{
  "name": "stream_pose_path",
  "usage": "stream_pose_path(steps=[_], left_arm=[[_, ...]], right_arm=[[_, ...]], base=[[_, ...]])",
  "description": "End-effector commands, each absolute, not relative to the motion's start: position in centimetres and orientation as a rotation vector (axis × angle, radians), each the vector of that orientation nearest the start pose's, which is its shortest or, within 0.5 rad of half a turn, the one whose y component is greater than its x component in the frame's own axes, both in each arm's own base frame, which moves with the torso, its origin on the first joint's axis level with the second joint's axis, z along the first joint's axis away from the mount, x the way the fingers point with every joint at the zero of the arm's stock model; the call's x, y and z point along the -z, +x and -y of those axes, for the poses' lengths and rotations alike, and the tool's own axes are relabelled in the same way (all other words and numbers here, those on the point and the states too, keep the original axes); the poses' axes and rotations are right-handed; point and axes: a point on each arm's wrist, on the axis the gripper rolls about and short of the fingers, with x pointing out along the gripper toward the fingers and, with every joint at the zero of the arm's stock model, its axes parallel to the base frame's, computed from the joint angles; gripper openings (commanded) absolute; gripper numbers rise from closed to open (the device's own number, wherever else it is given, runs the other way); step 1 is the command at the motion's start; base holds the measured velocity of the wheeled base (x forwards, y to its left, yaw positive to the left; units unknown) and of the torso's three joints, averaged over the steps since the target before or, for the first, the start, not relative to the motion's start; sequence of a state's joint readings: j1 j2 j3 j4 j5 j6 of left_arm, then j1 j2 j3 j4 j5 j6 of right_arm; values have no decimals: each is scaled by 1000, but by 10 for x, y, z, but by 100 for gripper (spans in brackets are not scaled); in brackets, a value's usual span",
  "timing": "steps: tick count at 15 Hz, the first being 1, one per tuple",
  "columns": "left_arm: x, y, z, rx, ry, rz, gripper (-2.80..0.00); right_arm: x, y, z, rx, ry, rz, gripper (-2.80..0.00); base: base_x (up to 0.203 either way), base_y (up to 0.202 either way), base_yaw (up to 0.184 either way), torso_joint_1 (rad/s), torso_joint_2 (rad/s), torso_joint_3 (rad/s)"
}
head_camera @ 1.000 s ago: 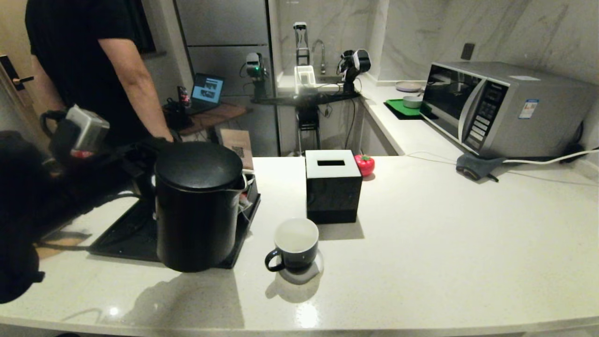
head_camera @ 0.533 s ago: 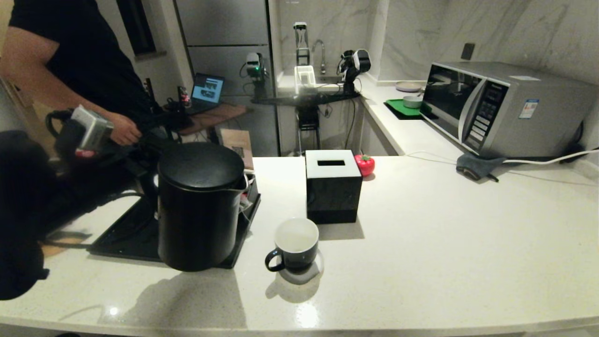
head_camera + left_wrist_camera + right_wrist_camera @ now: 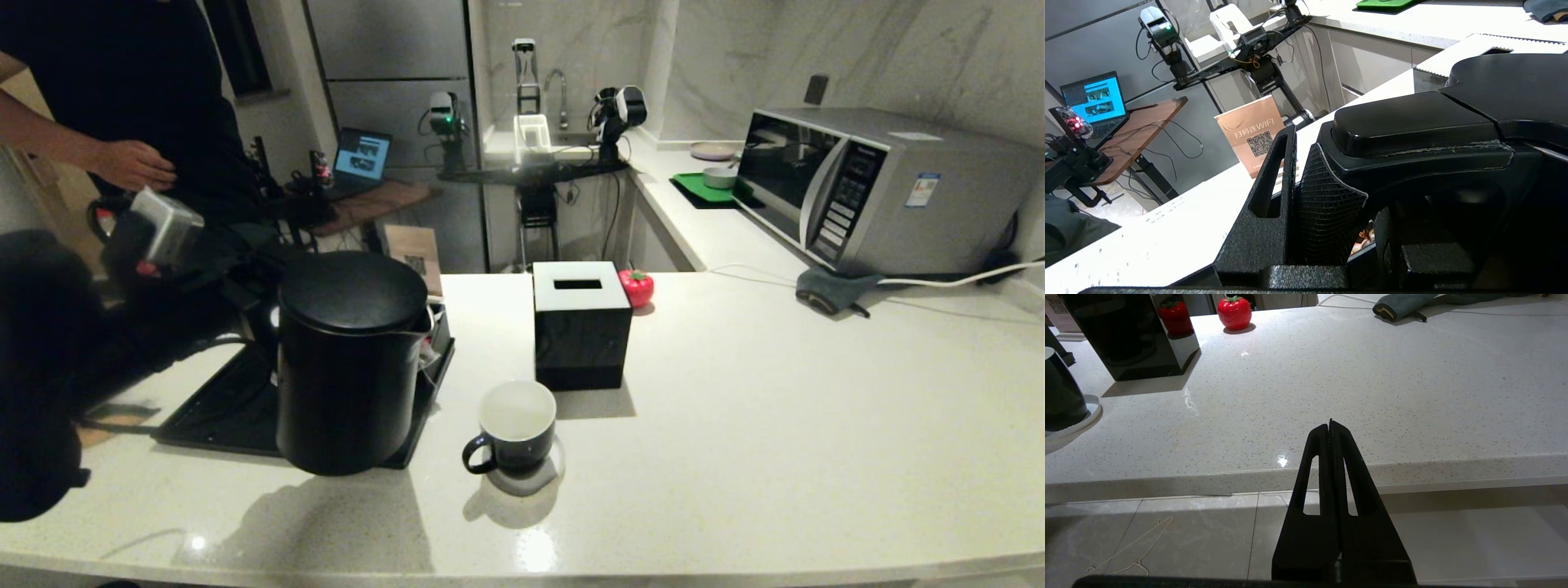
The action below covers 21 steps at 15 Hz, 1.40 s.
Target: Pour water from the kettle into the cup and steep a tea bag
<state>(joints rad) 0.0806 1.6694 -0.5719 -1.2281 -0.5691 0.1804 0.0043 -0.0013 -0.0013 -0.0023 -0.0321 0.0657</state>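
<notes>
- I count one kettle, lid on, its base over the near right corner of the one black tray, at the left of the desk.
- My left gripper is at the kettle's handle, on the side away from the cup; from the left wrist view the jaws look closed on that handle, one finger along its outside.
- One cup stands upright on one pale coaster, just right of the kettle and not touching it; its white inside looks bare.
- One black tissue box sits just behind the cup, with one red strawberry-shaped thing beside its far right corner.
- My right gripper hangs off the near edge of the desk, jaws pressed together, holding nothing.
- One microwave stands at the far right; one person stands beyond the desk at the left.
- I cannot make out any tea bag.
</notes>
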Motion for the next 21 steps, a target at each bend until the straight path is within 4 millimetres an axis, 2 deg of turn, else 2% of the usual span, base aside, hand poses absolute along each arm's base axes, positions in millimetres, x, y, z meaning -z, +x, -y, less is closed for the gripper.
stream_pose_path(steps=[1,8,21], left_arm=[[-190,275,-6,493,222,173,-280],[-189,275,-5,494,239,162,-280],[-197,288,-6,495,275,142,-280]], right_arm=[[-76,-23,1,27,66,6,-280],[-76,-23,1,27,66,6,-280],[-76,-23,1,27,66,6,-280]], base=[[0,0,0,0,0,0],[0,0,0,0,0,0],[0,0,0,0,0,0]])
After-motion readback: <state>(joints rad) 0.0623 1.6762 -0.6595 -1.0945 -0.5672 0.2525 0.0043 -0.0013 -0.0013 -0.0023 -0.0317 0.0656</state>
